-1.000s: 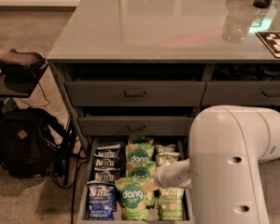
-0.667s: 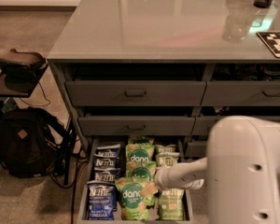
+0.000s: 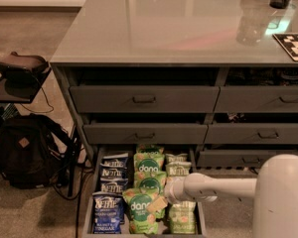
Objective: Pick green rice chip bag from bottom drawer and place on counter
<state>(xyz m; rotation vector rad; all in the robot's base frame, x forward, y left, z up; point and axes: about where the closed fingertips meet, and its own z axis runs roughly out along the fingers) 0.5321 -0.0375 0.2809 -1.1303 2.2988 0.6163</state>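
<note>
Glossy counter (image 3: 179, 29), gripper (image 3: 158, 205) low over bottom drawer (image 3: 91, 198)

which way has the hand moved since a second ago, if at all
No, barely: the hand is still at the front green rice chip bag in the bottom drawer. Only the arm behind it has swung right, off the drawer.

Hand (image 3: 158, 205) at front green rice chip bag (image 3: 138, 213) in open btm drawer (image 3: 89, 213), mid row; counter (image 3: 164, 26) above.
</note>
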